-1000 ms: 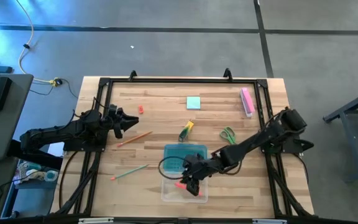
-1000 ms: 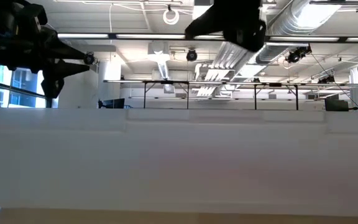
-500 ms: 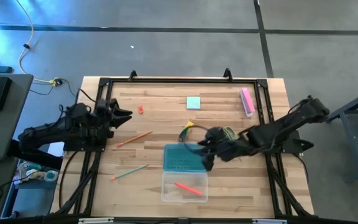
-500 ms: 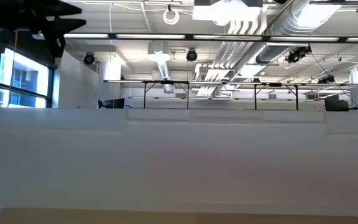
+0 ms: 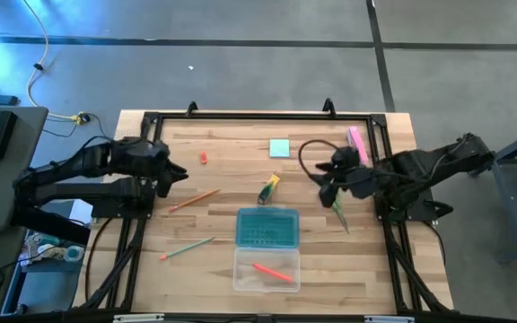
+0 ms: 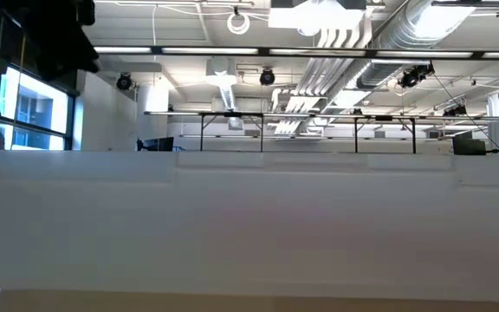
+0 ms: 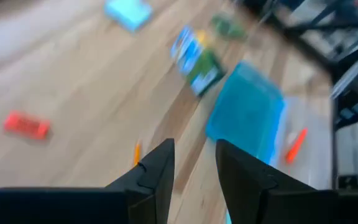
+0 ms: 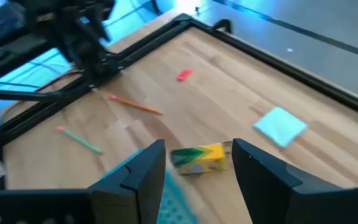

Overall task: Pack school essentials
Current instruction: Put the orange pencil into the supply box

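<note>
Inside the clear box (image 5: 267, 268) near the bench's (image 5: 232, 144) front edge, your orange-red pen (image 5: 272, 270) is lying alone, with the teal lid (image 5: 267, 226) resting just behind it. Your right hand (image 5: 328, 181) is hovering released over the green scissors (image 5: 340, 211), grasping nothing. Your left hand (image 5: 176, 173) is moving released above the orange pencil (image 5: 193, 200), with the green pencil (image 5: 187, 247) nearer the front.

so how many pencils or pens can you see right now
3: an orange pencil near the left arm, a green pencil toward the table's front left, and an orange-red pen inside the clear box. Others may be hidden.
</note>
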You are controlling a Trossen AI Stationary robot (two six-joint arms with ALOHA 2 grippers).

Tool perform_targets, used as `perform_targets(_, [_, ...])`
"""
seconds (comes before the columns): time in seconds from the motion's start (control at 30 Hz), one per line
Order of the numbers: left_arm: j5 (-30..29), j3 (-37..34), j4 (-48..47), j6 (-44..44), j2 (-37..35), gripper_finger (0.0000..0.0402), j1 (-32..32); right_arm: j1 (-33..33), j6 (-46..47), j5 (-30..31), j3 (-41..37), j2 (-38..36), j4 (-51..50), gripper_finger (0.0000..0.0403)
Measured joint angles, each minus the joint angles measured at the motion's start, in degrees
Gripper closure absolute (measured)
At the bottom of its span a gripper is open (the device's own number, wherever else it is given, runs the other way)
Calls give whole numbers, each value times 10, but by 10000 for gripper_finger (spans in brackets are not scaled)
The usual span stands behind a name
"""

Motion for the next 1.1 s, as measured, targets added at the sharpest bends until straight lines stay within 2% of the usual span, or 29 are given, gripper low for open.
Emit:
perform_targets(0.1, [0,19,-54,-9,47,295,0,-23,0,0,0,-11,-30,226])
perform_targets(0.33, [1,14,-113,-56,140,295,-20,-76,-2,-12,0,-13,-76,226])
perform_targets(0.47, [-2,3,-114,-85,186,295,-60,-103,-31,-37,0,-13,-77,226])
perform_targets(0.73, [-62,-4,-117,-157,267,297,-144,-144,-51,-45,0,-13,-76,226])
perform_targets(1.1, [-61,-4,-118,-189,383,314,-182,-160,-60,-69,0,-13,-76,226])
